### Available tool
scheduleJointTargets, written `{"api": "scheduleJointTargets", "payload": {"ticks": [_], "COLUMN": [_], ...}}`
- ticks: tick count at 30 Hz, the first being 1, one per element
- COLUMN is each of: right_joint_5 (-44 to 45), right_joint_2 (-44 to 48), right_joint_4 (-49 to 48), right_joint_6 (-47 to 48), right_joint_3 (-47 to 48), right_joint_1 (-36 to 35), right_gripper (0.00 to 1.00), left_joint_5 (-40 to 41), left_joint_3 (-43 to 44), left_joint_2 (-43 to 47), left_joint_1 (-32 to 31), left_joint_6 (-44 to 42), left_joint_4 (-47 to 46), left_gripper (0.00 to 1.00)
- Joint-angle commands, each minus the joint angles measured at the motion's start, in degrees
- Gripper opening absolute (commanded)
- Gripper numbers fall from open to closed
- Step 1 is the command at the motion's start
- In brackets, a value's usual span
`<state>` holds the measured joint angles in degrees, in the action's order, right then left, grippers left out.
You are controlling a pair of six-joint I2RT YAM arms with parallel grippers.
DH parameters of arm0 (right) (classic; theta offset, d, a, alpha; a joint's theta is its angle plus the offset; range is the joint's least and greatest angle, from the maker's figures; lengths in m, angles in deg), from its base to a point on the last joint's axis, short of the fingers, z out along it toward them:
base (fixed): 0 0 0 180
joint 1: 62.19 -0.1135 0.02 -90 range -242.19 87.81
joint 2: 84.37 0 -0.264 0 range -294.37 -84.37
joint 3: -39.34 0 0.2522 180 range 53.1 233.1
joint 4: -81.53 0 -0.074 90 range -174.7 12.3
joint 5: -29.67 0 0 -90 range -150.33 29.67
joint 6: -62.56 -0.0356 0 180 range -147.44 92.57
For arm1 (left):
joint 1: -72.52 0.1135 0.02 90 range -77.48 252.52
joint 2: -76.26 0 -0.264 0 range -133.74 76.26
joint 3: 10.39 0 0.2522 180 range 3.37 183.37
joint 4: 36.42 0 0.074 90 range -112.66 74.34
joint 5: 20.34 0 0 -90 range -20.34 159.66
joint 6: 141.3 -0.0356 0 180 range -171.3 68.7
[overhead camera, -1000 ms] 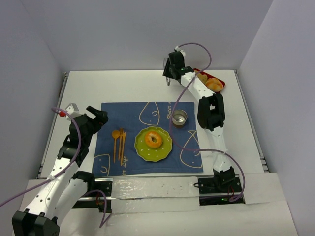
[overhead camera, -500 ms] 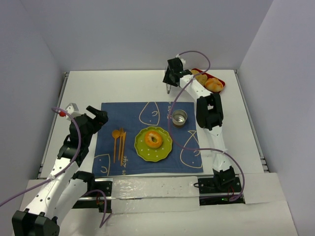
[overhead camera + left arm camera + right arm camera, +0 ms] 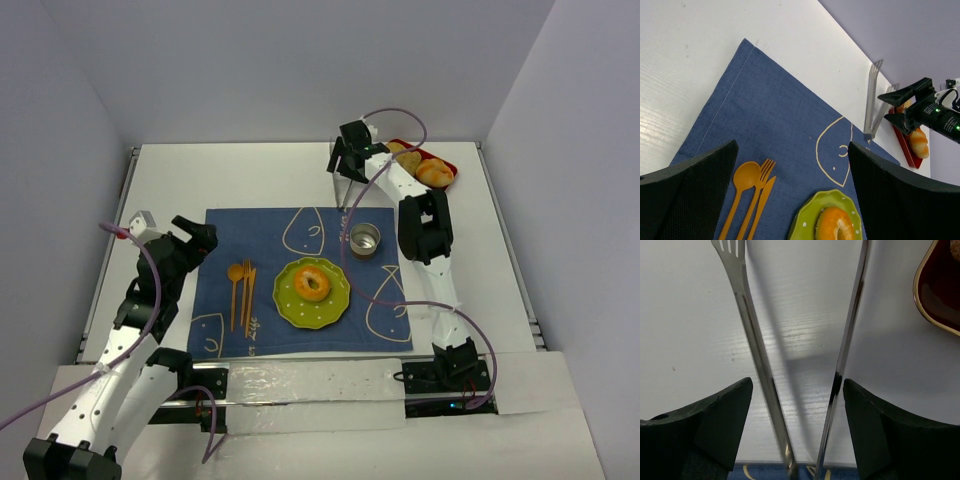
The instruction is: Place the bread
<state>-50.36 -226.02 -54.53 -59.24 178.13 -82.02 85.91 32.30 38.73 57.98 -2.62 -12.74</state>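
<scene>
The bread [image 3: 312, 284] is a small golden-orange bun lying in the middle of the green plate [image 3: 286, 303] on the blue mat; the left wrist view shows it [image 3: 837, 230] at the bottom edge. Above the mat's left part, my left gripper [image 3: 200, 240] [image 3: 792, 150] is open and holds nothing. My right gripper [image 3: 344, 168] [image 3: 797, 385] is open at the table's far side. Metal tongs [image 3: 343, 192] [image 3: 752, 340] stand between its fingers, arms spread, joined end near the mat's far edge. The tongs [image 3: 871, 102] carry nothing.
A metal cup [image 3: 364, 239] stands on the mat [image 3: 260, 235] right of the plate. An orange spoon, fork and knife [image 3: 241, 285] [image 3: 747, 190] lie left of it. A red tray [image 3: 448, 168] [image 3: 940, 290] with rolls sits at the far right.
</scene>
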Motion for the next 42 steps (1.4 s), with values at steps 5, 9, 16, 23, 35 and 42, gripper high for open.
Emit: {"api": "scheduleJointTargets", "payload": {"ticks": [5, 9, 16, 23, 35, 42], "right_joint_5": [1.5, 1.8, 7.7, 15.7, 19.1, 19.6], "right_joint_2": [9.2, 14.5, 39.2, 63.0, 93.3, 100.3], "right_joint_4": [0.5, 0.1, -3.7, -5.8, -8.3, -9.1], "right_joint_6": [1.7, 2.9, 4.6, 1.7, -5.2, -5.9], "right_joint_3": [0.1, -1.8, -23.3, -54.7, -84.3, -86.8], "right_joint_1": [0.1, -0.1, -0.6, -0.4, -0.4, -0.4], "right_gripper": [1.0, 1.0, 1.0, 1.0, 1.0, 1.0], "left_joint_5": [0.5, 0.7, 0.7, 0.8, 2.6, 1.8], "left_joint_3": [1.4, 1.4, 1.0, 1.4, 1.0, 1.2], "left_joint_2": [0.7, 1.4, 2.0, 1.3, 1.8, 0.7], "left_joint_1": [0.0, 0.0, 0.0, 0.0, 0.0, 0.0], "left_joint_6": [-0.5, -0.5, -0.5, -0.8, -0.6, -0.5], "left_joint_4": [0.4, 0.7, 0.2, 0.5, 0.3, 0.1], "left_gripper": [0.99, 0.99, 0.99, 0.99, 0.99, 0.99]}}
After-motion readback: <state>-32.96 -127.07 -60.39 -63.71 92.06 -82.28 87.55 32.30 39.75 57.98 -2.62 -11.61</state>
